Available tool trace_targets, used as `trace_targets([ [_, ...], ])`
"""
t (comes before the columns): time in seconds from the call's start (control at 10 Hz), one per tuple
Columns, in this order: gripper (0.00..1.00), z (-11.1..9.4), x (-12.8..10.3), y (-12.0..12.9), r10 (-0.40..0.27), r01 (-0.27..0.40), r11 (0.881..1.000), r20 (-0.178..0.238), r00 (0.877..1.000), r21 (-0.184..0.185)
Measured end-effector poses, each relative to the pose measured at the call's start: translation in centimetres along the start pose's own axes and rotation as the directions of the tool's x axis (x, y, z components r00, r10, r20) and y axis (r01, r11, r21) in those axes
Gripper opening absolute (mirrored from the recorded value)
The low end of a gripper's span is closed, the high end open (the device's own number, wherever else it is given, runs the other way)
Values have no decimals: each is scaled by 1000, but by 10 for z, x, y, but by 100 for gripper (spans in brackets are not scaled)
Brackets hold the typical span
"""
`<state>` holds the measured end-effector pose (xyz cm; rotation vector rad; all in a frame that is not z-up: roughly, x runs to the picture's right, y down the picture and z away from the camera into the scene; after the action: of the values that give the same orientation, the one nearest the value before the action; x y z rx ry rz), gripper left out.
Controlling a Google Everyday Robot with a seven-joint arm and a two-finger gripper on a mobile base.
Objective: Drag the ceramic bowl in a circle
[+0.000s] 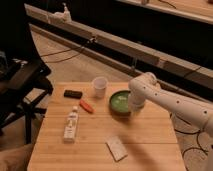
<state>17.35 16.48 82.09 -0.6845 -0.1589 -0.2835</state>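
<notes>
A dark chair point(22, 82) stands at the far left on a pale concrete floor point(75, 65), just beside the left edge of a light wooden table point(145, 145) whose planks run left to right. Behind the table a long low rail point(115, 45) crosses the room on a diagonal, with cables point(70, 52) trailing from it across the floor, and beyond it the background is dark. On the table, going from the left: a white bottle point(71, 125) lies flat with its cap end toward the back, a small black block point(73, 93) sits near the back edge, and a short orange piece point(86, 106) lies between the two, slanted. A white cup point(100, 86) stands upright near the back edge, and a flat white packet point(116, 148) lies toward the front edge, turned at an angle. Right of the cup and apart from it sits the ceramic bowl point(119, 102), upright with its opening facing up; being round, it has no long axis to speak of. It rests in the right half of the table, closer to the back edge than the front. The white arm point(175, 102) reaches in from the right, bends down, and brings the end effector point(133, 105) to the bowl's right rim, its fingers pressed together; whether they pinch the rim or only press on it cannot be made out.
</notes>
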Motion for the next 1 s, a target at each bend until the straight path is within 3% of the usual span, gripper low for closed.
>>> trace_targets([
  [0.2,0,6,23,37,20,-22,997,-31,999,-68],
  [0.4,0,13,65,51,90,-100,990,-102,991,-103],
  [0.7,0,21,98,19,150,-166,982,-170,974,-84],
  [1.0,0,21,85,-32,144,-151,988,-162,976,-31],
])
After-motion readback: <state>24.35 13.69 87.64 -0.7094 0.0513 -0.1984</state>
